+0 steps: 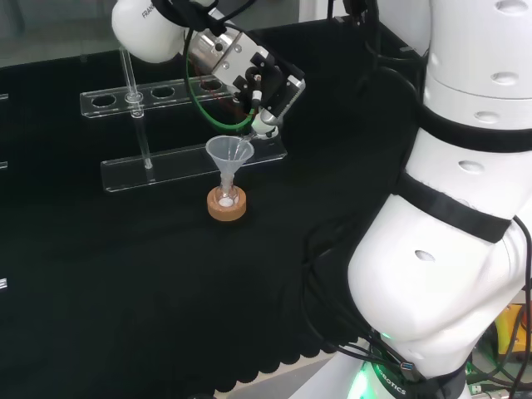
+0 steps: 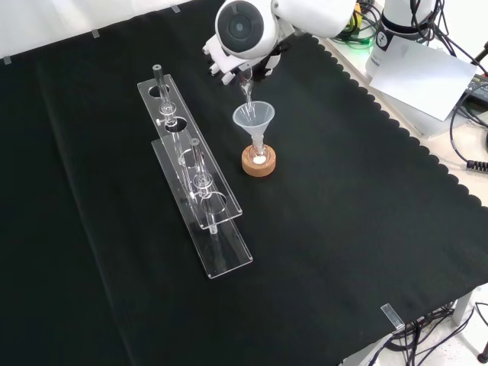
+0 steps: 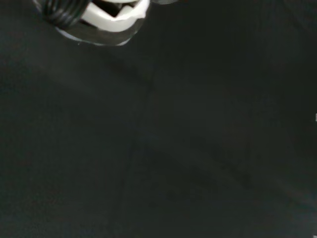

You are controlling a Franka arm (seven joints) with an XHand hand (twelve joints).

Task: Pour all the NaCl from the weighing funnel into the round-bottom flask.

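One clear funnel (image 1: 229, 153) stands in the neck of one round-bottom flask (image 1: 226, 198), which sits on one cork ring (image 1: 227, 208); a little white powder lies in the flask's bottom. The hand (image 1: 264, 83) hangs just above the funnel's rim, its fingers curled round a clear weighing funnel (image 2: 246, 88) tipped spout-down toward the funnel's mouth. One clear acrylic rack stands on the black cloth (image 2: 343, 213), left of the flask in the front view.
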